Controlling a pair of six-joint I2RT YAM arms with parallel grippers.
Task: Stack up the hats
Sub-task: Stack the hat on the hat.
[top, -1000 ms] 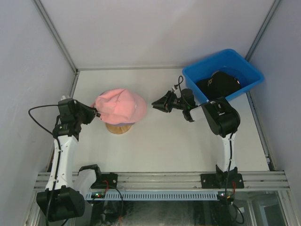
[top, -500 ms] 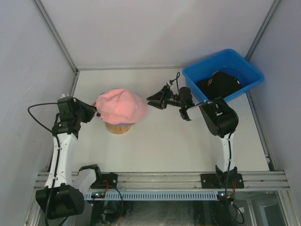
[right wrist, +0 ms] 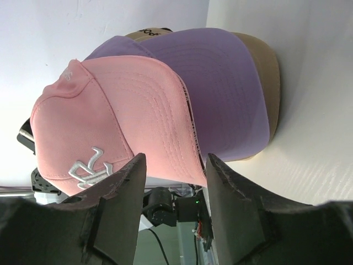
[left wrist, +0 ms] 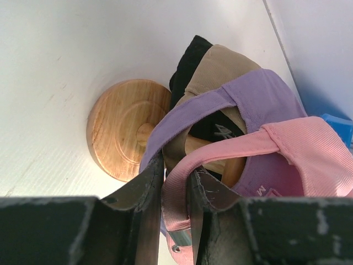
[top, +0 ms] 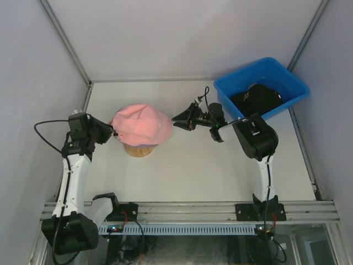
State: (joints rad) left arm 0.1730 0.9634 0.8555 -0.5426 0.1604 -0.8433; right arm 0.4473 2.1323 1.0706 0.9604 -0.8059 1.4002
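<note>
Table (top: 193, 165): white, walled on three sides; both arms reach in from the near edge.

Blue bin (top: 278, 74): far right corner. A loose black cap (top: 256, 98) lies inside it.

Cap stack: left of centre, seated on the wooden stand (top: 139, 150).
- You see mostly the pink cap (top: 140, 124) from above; it is the top layer.
- The right wrist view shows the purple cap (right wrist: 220, 83) under the pink one, and the tan cap (right wrist: 270, 83) under the purple, brims nested.
- The left wrist view, from behind and below, adds a second black cap (left wrist: 190, 61) edging out beside the tan.

Left gripper (top: 112, 132): at the stack's left side. Your left wrist view shows both fingers pinched narrow on the pink cap's rear strap (left wrist: 220, 152). The strap runs straight between them.

Right gripper (top: 177, 117): just beside the stack's right side, at brim level. Jaws stand apart, holding nothing. The edge of the pink brim shows in the gap between the fingers. Whether either finger touches it, you cannot tell from these views.
</note>
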